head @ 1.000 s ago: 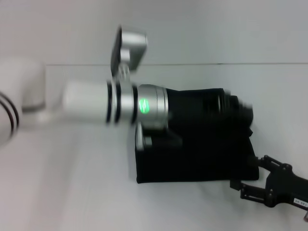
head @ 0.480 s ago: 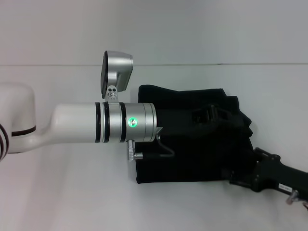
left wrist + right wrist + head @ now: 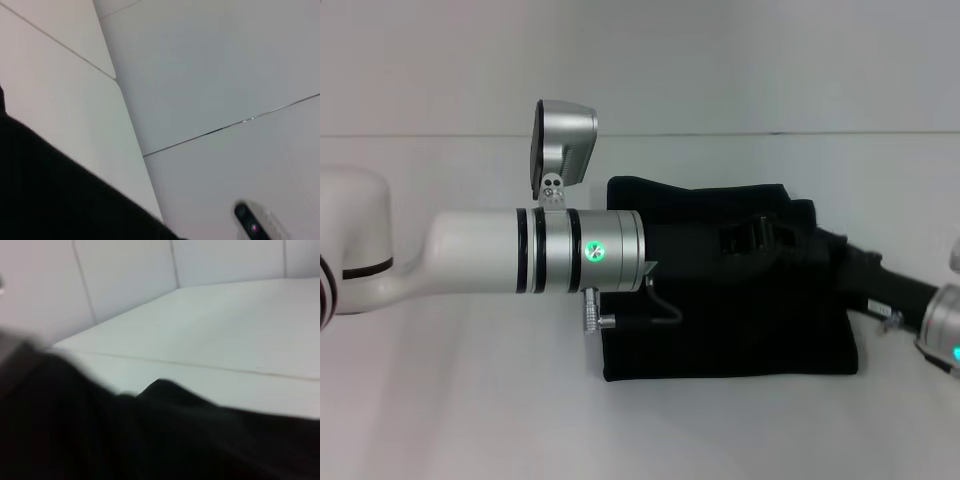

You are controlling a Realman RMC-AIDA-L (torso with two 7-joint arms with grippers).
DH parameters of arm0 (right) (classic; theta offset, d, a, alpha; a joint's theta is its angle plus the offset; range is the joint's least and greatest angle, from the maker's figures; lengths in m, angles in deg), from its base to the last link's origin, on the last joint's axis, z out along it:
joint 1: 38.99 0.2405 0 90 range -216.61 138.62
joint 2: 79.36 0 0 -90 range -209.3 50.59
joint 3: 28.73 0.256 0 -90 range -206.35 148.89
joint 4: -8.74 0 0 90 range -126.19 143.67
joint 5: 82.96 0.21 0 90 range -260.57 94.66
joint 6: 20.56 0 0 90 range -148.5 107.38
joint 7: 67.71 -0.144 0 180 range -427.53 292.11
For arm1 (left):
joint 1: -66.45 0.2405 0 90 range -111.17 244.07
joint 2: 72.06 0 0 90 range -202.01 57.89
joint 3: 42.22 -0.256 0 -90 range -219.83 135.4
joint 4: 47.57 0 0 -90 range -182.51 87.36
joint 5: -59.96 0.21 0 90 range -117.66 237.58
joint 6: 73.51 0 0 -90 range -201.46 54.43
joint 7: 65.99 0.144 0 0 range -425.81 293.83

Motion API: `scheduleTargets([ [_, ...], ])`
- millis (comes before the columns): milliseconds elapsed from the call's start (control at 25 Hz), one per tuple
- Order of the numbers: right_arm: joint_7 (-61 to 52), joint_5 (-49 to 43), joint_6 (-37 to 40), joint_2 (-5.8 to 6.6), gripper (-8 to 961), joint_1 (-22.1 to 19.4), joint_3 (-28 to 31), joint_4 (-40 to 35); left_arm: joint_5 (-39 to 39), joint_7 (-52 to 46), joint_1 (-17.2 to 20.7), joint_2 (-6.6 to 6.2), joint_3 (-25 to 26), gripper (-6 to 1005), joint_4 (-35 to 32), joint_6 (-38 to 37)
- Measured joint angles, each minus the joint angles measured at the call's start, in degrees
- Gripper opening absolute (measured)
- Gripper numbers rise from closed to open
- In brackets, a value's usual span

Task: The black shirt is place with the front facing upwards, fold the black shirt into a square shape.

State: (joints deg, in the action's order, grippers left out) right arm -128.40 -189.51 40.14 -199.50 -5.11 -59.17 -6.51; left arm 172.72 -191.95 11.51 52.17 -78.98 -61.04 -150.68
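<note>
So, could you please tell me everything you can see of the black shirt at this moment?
The black shirt lies mostly on the white table as a compact, roughly square folded bundle of plain dark cloth, with straight near and left edges and a lumpier far right corner. No lettering or label shows. The left gripper reaches over its upper part, and the right gripper meets its right edge.

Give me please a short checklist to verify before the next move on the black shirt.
1. Black shirt folded to a compact block: ok.
2. Shape square: not ok, its far right edge bulges unevenly.
3. Left gripper over the shirt: ok.
4. Right gripper at the shirt's right edge: ok.
5. Either gripper holding cloth: cannot tell.
6. Shirt fully on the table: cannot tell, a gripper may be holding part of it up.
</note>
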Motion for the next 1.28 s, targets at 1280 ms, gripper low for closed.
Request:
scheduleTargets([
  [1280,4.2,7.1,-20.9,0.2,949,6.9,-1.2,-3.1,-0.2,9.0,-4.2,0.57,0.0,30,9.9,13.5],
])
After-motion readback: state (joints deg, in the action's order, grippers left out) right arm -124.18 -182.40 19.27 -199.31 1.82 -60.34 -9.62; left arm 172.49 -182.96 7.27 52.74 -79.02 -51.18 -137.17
